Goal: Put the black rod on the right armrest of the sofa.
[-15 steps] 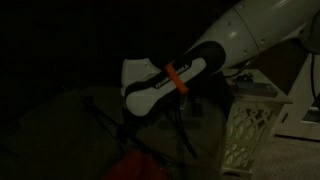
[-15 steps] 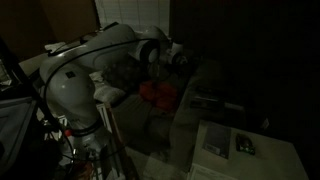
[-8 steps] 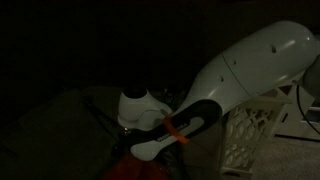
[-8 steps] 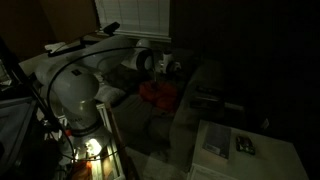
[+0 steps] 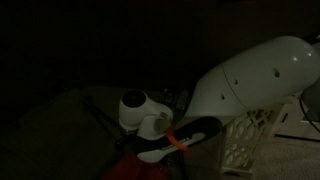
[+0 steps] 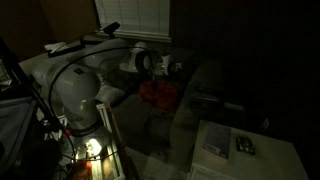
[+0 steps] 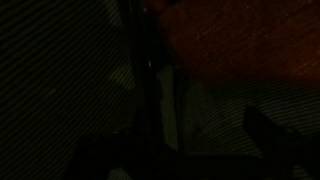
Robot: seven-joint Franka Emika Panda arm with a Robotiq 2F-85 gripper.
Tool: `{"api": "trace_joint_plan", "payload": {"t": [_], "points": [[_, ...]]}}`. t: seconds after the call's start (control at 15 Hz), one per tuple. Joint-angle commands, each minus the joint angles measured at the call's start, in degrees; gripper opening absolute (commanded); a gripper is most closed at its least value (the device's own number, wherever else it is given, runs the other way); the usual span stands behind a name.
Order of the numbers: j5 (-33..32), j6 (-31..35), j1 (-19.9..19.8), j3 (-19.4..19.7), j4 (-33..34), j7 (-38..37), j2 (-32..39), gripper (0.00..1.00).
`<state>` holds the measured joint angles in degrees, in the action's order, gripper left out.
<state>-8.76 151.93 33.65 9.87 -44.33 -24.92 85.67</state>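
Note:
The scene is very dark. My white arm (image 5: 240,85) reaches down over the grey-olive sofa (image 6: 200,85), its wrist (image 5: 138,112) low above the seat. In an exterior view my gripper (image 6: 177,68) hangs over a red cushion (image 6: 155,93); its jaws are too dark to read. The wrist view shows a dark upright bar (image 7: 146,70) beside a red patch (image 7: 240,40); I cannot tell whether it is the black rod. Thin dark sticks (image 5: 100,118) cross in front of the sofa. The sofa's armrest (image 6: 192,105) is a dim padded block beside the gripper.
A white lattice-sided cabinet (image 5: 250,140) stands behind the arm. A low table (image 6: 255,160) holds a grey object (image 6: 216,140) and a small dark one (image 6: 244,145). A window blind (image 6: 135,18) is behind the sofa. The robot base (image 6: 70,95) is near the camera.
The arm has swung down and forward over the sofa. The wrist is now lower and nearer the seat and red cushion; movement has slowed in the last half second.

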Motion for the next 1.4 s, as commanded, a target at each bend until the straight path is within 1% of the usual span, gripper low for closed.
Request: {"api": "trace_joint_plan", "payload": {"t": [0.0,0.13,0.33,0.4,0.47,0.53,0.8,0.87,0.93,1.0,1.07,1.27,1.33], "points": [[-0.68,-1.59,0.1,0.54,-0.29,-2.84,0.0,1.0],[0.28,-1.29,-1.15,-1.52,-0.98,-1.73,0.01,1.0],[0.7,-0.78,-2.69,-2.33,-0.85,-1.54,0.16,1.0],[0.99,-1.84,-3.19,-2.9,-0.82,-1.26,0.18,1.0],[1.66,-3.6,-4.08,-4.43,-0.2,0.06,0.19,1.0],[0.1,-1.8,-3.01,-2.49,-0.43,-1.37,0.2,1.0],[0.11,-1.95,-3.29,-2.66,-0.38,-1.28,0.21,1.0],[-0.3,-0.5,-2.94,-2.03,-0.83,-1.88,0.21,1.0],[-0.05,2.49,-2.99,-2.13,-1.86,-3.04,0.21,1.0],[-0.15,5.18,-2.54,-1.02,-3.48,-5.43,0.23,1.0],[0.36,7.98,-3.0,-2.17,-5.16,-4.76,0.25,1.0],[0.95,17.31,-1.62,0.55,-11.38,-8.36,0.44,1.0],[1.83,20.27,-1.46,0.62,-13.03,-8.46,0.6,1.0]]}}
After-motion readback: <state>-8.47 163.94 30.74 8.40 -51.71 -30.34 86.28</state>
